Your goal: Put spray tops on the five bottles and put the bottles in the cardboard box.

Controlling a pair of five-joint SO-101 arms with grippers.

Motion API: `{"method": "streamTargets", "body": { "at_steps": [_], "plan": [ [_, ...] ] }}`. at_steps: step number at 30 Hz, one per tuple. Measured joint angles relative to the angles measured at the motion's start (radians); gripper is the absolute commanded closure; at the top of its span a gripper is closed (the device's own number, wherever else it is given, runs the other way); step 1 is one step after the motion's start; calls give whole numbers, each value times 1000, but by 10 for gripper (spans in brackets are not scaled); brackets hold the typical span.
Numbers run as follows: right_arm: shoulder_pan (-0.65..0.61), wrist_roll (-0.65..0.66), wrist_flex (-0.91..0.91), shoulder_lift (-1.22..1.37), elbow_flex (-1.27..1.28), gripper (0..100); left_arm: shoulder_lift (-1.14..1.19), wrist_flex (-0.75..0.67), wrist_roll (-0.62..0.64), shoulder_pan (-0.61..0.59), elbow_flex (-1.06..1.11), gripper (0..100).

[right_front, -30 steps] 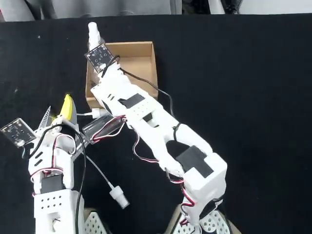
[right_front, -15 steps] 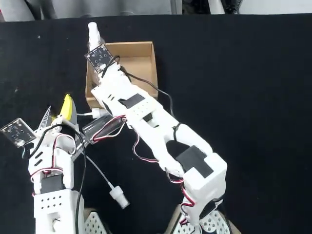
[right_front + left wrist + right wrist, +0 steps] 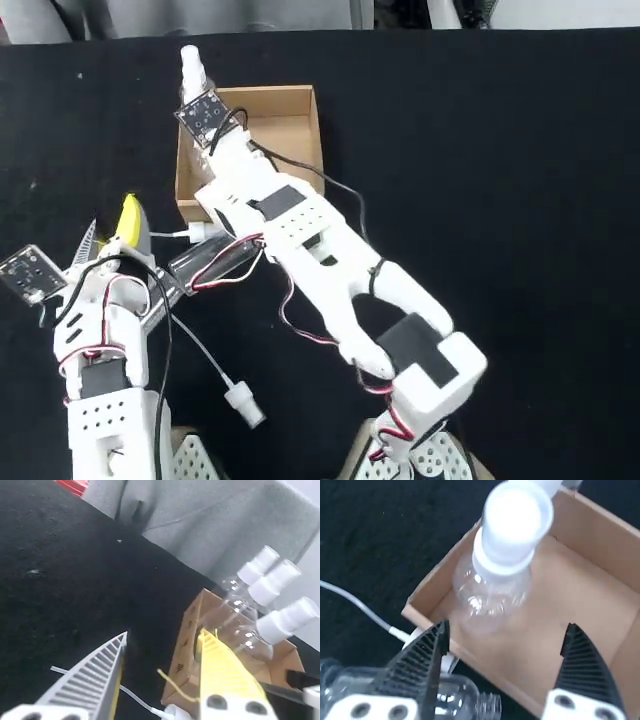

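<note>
The cardboard box (image 3: 285, 125) stands at the back left of the black table. Three clear bottles with white spray tops (image 3: 260, 565) stand upright in it. My right gripper (image 3: 506, 626) hangs open over the box's near corner, just clear of one capped bottle (image 3: 512, 525). An uncapped clear bottle (image 3: 205, 262) lies on the table in front of the box (image 3: 570, 580), and is the bottle (image 3: 460, 697) lying under my right gripper. My left gripper (image 3: 110, 215) is open and empty, left of that bottle, pointing toward the box (image 3: 187, 635).
One loose spray top (image 3: 243, 403) with a long thin tube lies near the front between the arms. Another white spray top (image 3: 203, 232) lies against the box's front wall. The table's right half is bare black cloth.
My left gripper has shifted slightly to the left. The right arm's elbow and shoulder have swung down and to the right, while its gripper stays over the box.
</note>
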Motion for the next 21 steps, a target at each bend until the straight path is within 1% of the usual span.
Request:
{"method": "streamTargets", "body": {
  "at_steps": [4,10,18,19,21],
  "plan": [
    [0,0,83,-78,0,694,0,0,0,-31,0,791],
    [0,0,239,-198,0,694,0,0,0,-44,0,791],
    [0,0,422,-351,0,694,0,0,-2,-143,0,791],
    [0,0,440,-365,0,694,0,0,-14,-153,0,791],
    [-12,0,476,-390,0,694,0,0,-77,-172,0,792]
  ]
}}
